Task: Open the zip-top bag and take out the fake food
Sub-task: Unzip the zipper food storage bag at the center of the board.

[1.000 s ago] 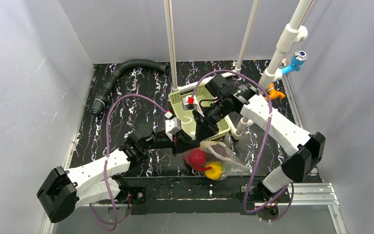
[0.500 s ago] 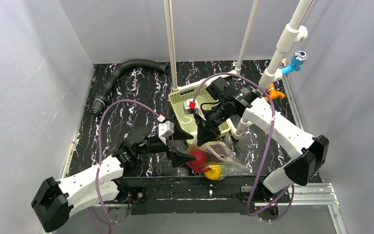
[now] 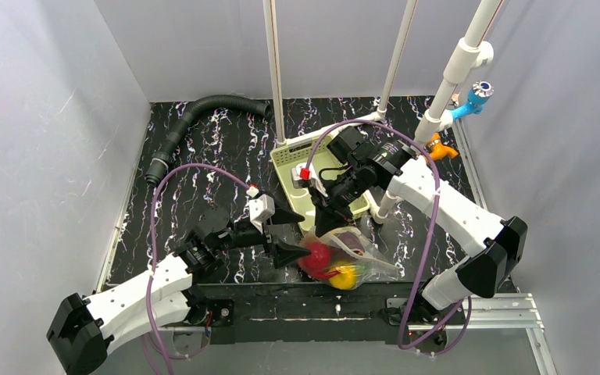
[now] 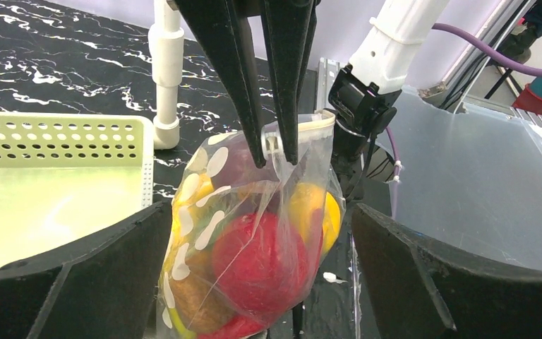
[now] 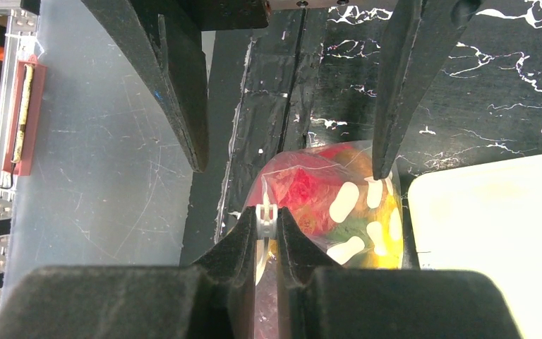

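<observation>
Right gripper point(image 5: 268, 217) pinches the top tab of clear dotted plastic zip-top bag point(image 4: 254, 233), hung over black marbled table point(image 3: 203, 156) near edge. Left gripper point(image 3: 303, 234) wide open just beside it. Glossy plastic fake food point(image 4: 261, 258) all inside; bag looks unopened, nothing removed.

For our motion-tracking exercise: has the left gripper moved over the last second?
Yes. The left gripper drew back from the basket, toward the near edge.
</observation>
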